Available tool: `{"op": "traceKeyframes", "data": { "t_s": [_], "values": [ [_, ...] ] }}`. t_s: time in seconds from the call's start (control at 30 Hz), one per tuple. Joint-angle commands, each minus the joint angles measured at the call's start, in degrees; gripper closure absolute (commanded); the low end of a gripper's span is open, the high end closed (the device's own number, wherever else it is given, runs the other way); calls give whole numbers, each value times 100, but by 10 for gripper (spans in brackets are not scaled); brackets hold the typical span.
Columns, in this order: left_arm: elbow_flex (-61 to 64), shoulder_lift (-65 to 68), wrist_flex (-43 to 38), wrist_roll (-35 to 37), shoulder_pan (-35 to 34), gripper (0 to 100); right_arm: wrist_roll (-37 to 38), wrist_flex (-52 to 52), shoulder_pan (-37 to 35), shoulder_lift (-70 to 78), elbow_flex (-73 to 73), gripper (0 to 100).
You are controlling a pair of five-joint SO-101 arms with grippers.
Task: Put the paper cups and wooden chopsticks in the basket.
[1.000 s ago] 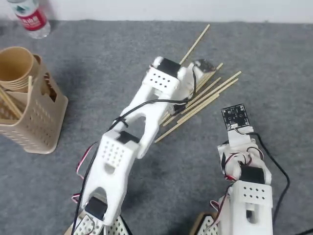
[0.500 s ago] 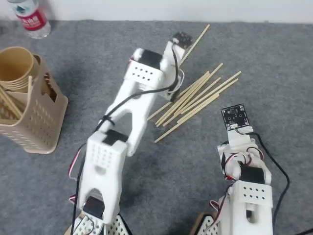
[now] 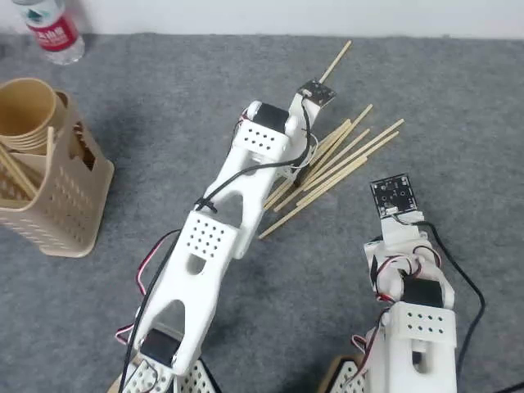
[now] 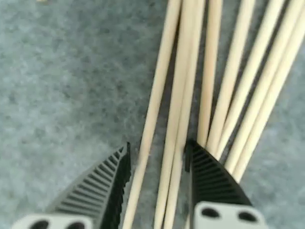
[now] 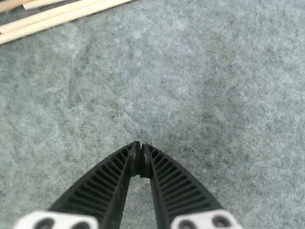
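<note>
Several wooden chopsticks (image 3: 344, 157) lie in a loose bundle on the grey carpet, and one more (image 3: 336, 61) lies apart farther back. My left arm (image 3: 262, 139) stands over the bundle's near-left end. Its gripper (image 4: 157, 155) is open and low over the sticks (image 4: 183, 95), with about three of them running between its fingers (image 4: 116, 167). Paper cups (image 3: 29, 110) are stacked in the beige basket (image 3: 65, 205) at the left, beside a few chopsticks (image 3: 16, 176). My right gripper (image 5: 140, 157) is shut over bare carpet, with chopstick ends (image 5: 57, 16) ahead of it.
A plastic bottle (image 3: 51, 29) lies at the back left, behind the basket. My right arm (image 3: 405, 270) stands at the front right, just short of the bundle. A white wall edge runs along the back of the carpet.
My left arm shifted a little, came down low over the sticks and opened its gripper. The right arm has kept still.
</note>
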Motion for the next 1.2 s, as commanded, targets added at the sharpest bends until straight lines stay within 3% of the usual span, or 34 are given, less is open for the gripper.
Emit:
{"op": "traceKeyframes", "data": {
  "t_s": [0.0, 0.4, 0.9, 1.17],
  "values": [
    [-629, 211, 695, -273, 202, 825, 70, -75, -13, -75, -44, 990],
    [1947, -844, 677, -1635, 695, 921, 70, -66, -22, -75, -44, 990],
    [2026, -1037, 677, -1829, 870, 989, 70, -57, -22, -75, -44, 990],
    [2097, -2848, 677, -1380, 844, 991, 70, -57, -22, -75, -44, 990]
  ]
}}
